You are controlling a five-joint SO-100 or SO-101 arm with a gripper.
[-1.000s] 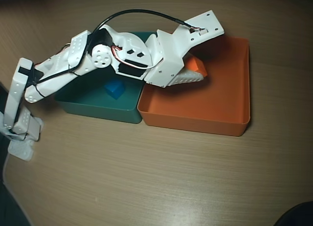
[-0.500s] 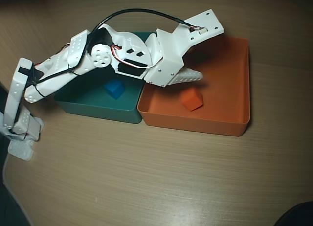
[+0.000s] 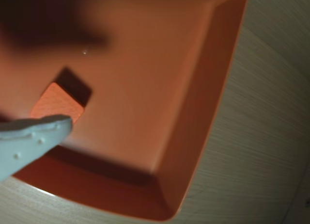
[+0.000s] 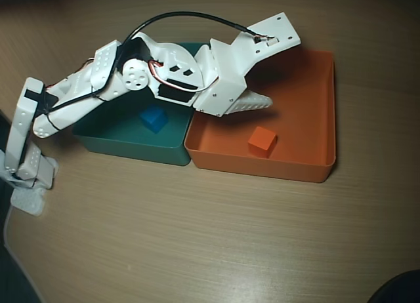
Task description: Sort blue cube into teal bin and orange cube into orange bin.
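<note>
The arm [image 4: 111, 86] is white printed plastic with black servo bodies, a looping black cable [image 4: 187, 18] and red wires.

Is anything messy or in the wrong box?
Nothing stands out. The blue cube lies in the teal bin, and the orange cube lies flat in the orange bin. Nothing is spilled.

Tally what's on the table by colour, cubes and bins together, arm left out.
Orange: 2, the orange cube and the orange bin
Blue: 1, the blue cube
Teal: 1, the teal bin
Total: 4
</note>
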